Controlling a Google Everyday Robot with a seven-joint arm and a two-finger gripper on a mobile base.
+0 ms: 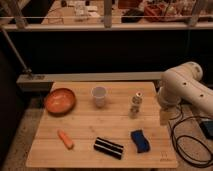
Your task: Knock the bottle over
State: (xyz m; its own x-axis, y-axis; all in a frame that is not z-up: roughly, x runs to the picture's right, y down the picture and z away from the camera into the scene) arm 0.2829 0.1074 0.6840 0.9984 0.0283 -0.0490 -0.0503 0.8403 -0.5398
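The bottle (135, 105) is small, slim and translucent with a pale cap. It stands upright on the wooden table (85, 125), right of the middle. The white arm (184, 89) reaches in from the right. My gripper (164, 117) hangs at the table's right edge, to the right of the bottle and apart from it, with a clear gap between them.
A white cup (99, 96) stands left of the bottle. An orange bowl (60, 100) sits at the far left. A carrot (65, 139), a dark bar-shaped packet (108, 147) and a blue sponge (140, 140) lie along the front. Cables lie on the floor at right.
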